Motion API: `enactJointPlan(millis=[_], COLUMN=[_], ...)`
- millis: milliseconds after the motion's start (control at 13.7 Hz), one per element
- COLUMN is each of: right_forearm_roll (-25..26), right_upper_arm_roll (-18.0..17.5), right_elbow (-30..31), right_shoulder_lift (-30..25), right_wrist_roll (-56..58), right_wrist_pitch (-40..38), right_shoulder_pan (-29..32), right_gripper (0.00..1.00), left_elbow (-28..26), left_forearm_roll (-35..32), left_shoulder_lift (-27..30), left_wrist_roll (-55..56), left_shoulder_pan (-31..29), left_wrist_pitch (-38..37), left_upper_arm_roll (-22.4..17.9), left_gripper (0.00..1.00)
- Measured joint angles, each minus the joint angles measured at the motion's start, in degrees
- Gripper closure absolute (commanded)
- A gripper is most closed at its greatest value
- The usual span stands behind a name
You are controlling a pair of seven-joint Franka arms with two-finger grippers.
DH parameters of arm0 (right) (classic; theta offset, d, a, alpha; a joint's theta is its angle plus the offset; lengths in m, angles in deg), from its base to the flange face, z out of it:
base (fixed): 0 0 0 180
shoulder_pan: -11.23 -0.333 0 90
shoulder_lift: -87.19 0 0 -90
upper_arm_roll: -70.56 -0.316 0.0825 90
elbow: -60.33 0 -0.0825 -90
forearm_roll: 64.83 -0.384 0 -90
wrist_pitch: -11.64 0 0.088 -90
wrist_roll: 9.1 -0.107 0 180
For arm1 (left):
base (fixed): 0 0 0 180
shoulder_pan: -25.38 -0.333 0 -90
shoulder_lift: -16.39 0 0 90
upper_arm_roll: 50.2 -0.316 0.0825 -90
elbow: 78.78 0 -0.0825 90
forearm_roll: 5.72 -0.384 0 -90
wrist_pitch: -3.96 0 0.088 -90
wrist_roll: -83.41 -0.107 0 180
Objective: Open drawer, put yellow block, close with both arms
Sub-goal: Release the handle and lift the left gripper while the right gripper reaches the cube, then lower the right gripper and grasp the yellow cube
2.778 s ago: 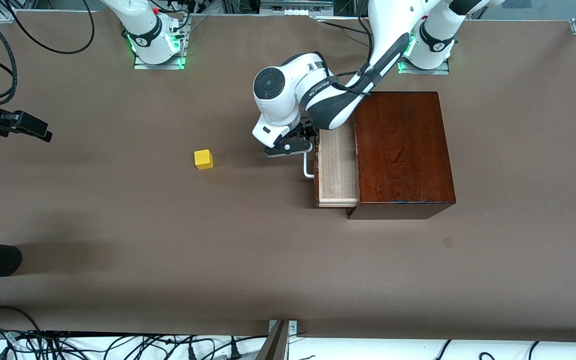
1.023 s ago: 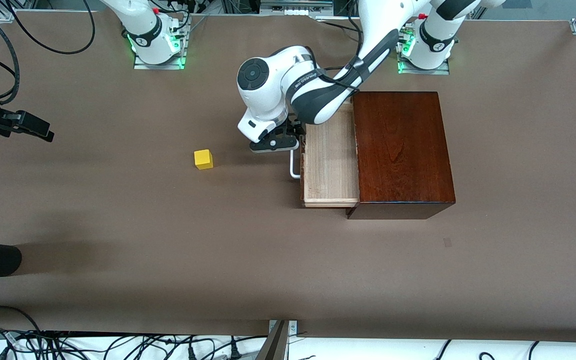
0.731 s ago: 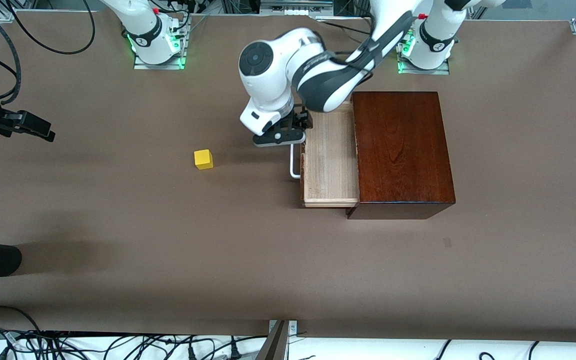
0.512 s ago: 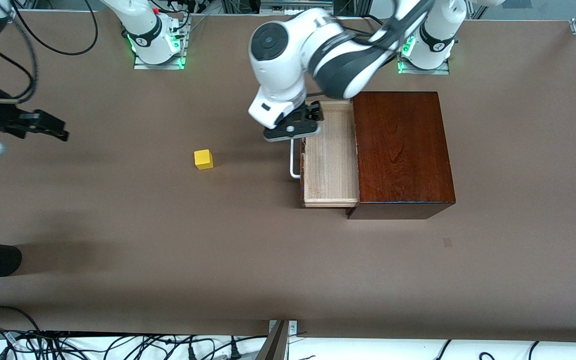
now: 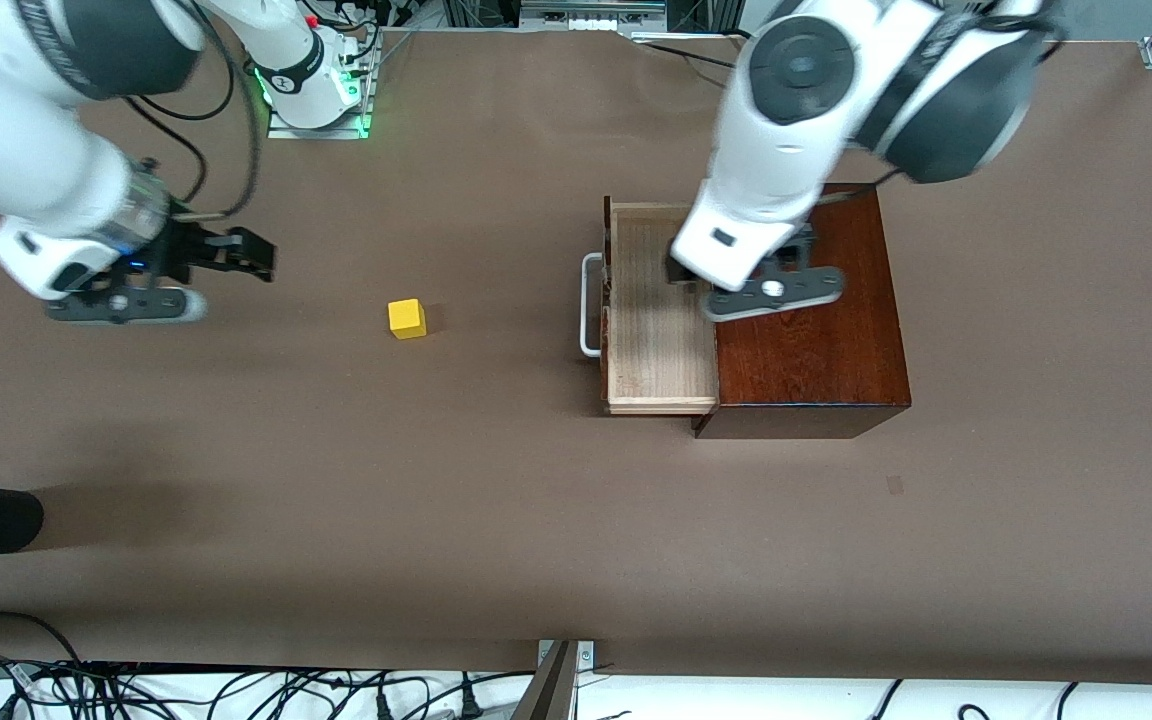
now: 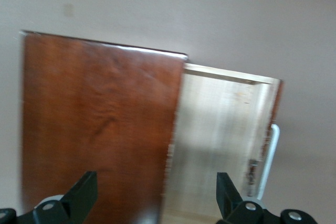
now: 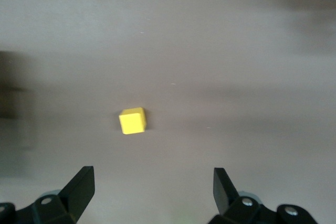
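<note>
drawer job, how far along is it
Done: the drawer is pulled out, empty. In hand: nothing; the open right tool is up over the table near the yellow block, the open left tool over the box. Left: grasp, place, close.

- You see a plain brown counter [image 5: 436,500].
- Your yellow block [image 5: 406,318] is bright yellow.
- The drawer [image 5: 658,320] shows pale grained wood, with a white handle [image 5: 587,305].
- The box [image 5: 816,350] is glossy reddish-brown, with dark grain streaks.
- Your arms are white with black joints.
</note>
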Motion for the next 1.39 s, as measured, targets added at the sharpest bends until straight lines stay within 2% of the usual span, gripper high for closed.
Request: enactJointPlan(millis=[146,366,658,877,1097,1389], right_forearm_roll=[0.0,0.0,0.1,0.2,0.3,0.3], right_upper_arm_roll=[-1.3,-4.2,-4.5,-4.5,-4.4,-4.4], right_elbow=[3.2,10.1,30.7,41.8,43.8,43.8], right_shoulder_lift=[0.0,-2.5,-9.0,-7.7,-3.5,5.1], right_wrist_roll=[-6.2,-10.1,-10.5,-10.2,-9.3,-7.1], right_wrist_pitch=[2.9,7.0,23.7,36.9,43.1,53.9], right_shoulder_pan=[-4.1,-4.9,-4.9,-4.9,-4.9,-4.9], right_gripper=[0.00,0.00,0.00,0.00,0.00,0.00], left_elbow=[-0.1,-1.8,-13.1,-21.7,-23.8,-23.9], left_forearm_roll=[4.0,6.8,9.7,12.4,12.6,12.6], left_shoulder_lift=[3.6,8.9,18.2,21.7,21.8,21.7], left_wrist_roll=[-8.2,-16.4,-21.8,-27.2,-28.8,-30.6], left_shoulder_pan=[-6.4,-14.2,-20.1,-25.4,-28.0,-29.9], left_wrist_pitch=[-2.9,-6.1,-4.2,1.2,2.8,3.5], left_upper_arm_roll=[-0.1,-0.1,0.0,0.0,-0.2,-0.3], left_gripper=[0.00,0.00,0.00,0.00,0.00,0.00])
